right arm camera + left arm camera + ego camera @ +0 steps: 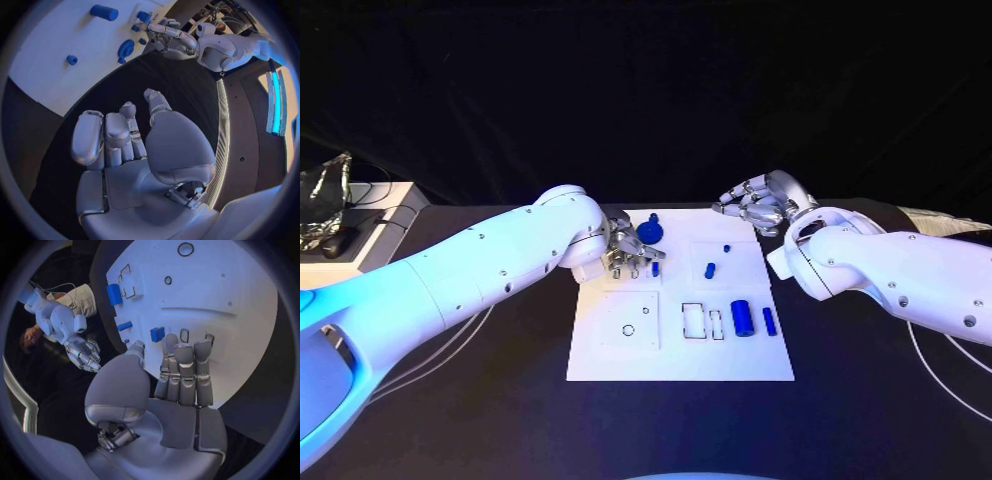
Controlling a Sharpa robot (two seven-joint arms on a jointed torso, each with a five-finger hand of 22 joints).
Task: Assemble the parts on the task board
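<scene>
The bench [473,400] under me is black, and the white task board [678,355] lies flat on it between my two arms.

My left hand [632,252] hangs over the board's far left part, palm toward the plate, its fingers [185,371] straight and side by side with the thumb set apart; it holds nothing. My right hand [759,203] is off the board, above the bare bench just past the board's far right corner, fingers loosely bent and spread, holding nothing.

A large rounded blue part [651,230] sits on the board just beyond my left hand, on the side toward my right hand. A blue cylinder [740,317] and a slimmer blue rod [769,320] lie side by side on the near right of the board, well apart from both hands. A short blue peg [710,269] lies near the board's middle, beside my left hand, and a tiny blue piece [727,246] sits a little beyond it. In the left wrist view a small blue block [157,334] lies just ahead of my left fingertips, not touched.
</scene>
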